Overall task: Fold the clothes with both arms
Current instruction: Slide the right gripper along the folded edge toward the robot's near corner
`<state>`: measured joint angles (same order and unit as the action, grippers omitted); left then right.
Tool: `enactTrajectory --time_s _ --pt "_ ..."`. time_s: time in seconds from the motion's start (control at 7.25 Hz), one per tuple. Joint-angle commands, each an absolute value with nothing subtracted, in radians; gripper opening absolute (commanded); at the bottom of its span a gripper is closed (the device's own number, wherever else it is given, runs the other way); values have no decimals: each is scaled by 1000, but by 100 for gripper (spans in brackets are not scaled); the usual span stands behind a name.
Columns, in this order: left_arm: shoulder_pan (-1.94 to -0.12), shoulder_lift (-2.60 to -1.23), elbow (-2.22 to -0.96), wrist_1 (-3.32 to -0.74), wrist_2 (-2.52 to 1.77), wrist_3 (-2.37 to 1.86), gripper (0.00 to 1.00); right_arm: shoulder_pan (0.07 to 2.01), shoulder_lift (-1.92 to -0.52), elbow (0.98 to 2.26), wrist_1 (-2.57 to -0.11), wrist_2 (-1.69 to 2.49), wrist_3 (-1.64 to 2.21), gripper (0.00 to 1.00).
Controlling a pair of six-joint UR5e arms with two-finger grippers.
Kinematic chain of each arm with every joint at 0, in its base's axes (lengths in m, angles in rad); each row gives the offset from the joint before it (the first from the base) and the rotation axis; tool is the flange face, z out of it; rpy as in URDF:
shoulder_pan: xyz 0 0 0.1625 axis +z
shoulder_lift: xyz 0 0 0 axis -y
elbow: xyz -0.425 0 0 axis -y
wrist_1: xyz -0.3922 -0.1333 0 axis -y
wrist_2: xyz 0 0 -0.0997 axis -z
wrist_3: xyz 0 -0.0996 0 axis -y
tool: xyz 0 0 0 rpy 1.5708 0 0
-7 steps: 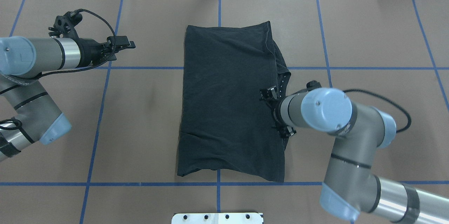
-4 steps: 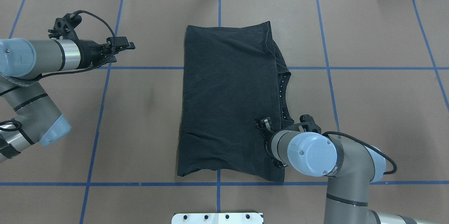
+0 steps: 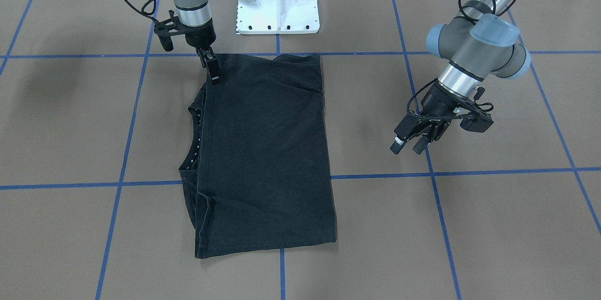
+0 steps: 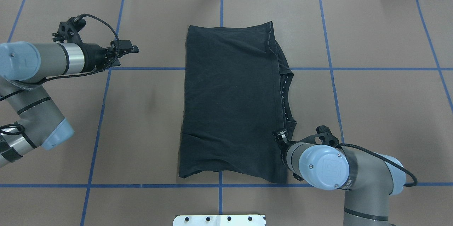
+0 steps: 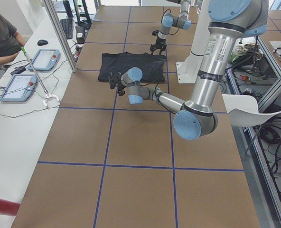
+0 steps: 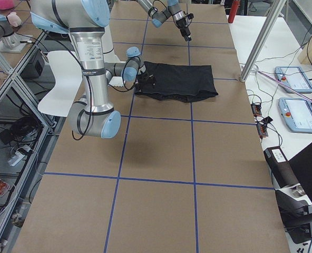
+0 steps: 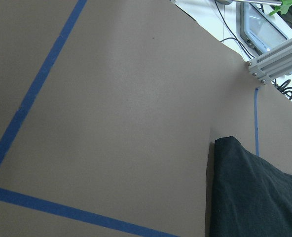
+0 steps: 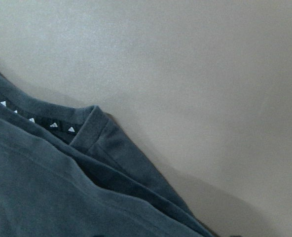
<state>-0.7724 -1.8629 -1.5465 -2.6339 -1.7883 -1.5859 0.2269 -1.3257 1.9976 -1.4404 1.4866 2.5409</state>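
We look down from above. On the left side of the picture the left arm [image 4: 39, 59] reaches in over the brown table [image 4: 371, 24], which has blue tape lines [image 4: 371, 68] on it. Its left gripper [image 4: 131, 48] hangs over bare table, well apart from the shirt. From across the table we see its two fingers [image 3: 396, 146] standing apart, with nothing between them.

In the middle of the picture lies the black T-shirt [image 4: 230, 105]. It is folded into a tall shape and lies flat on the table. The top layer is plain black cloth. On its right side the collar [image 4: 287, 88] peeks out from under the top layer, with a row of tiny white marks inside it.

At the lower right of the picture the right arm [image 4: 322, 166] bends down over the shirt's lower right corner. The right gripper [image 3: 214, 77] points down at the edge of the shirt there, near the end of the collar. The arm hides most of it from above. From across the table it looks like one thin black piece. But its jaws are open, and they do not hold the cloth. The camera on that wrist shows only the collar end and the bare table beside it.

At the bottom middle of the picture is the edge of a white base plate [image 4: 219, 220], near the shirt's bottom edge but not touching it.
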Motion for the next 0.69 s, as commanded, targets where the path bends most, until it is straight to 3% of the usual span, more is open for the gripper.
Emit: enactTrajectory --time_s 0.0,0.28,0.55 --pt "-772 -1865 -1548 -2634 -1787 -1586 100 186 -1313 1979 -1448 1477 2540 89" --pt "-772 -1864 -1548 -2634 -1789 -1586 100 190 -1302 1959 -1442 1477 2537 86" --pt "-770 -1862 -1546 -2634 -1789 -1586 100 208 -1290 1954 -1442 1477 2534 71"
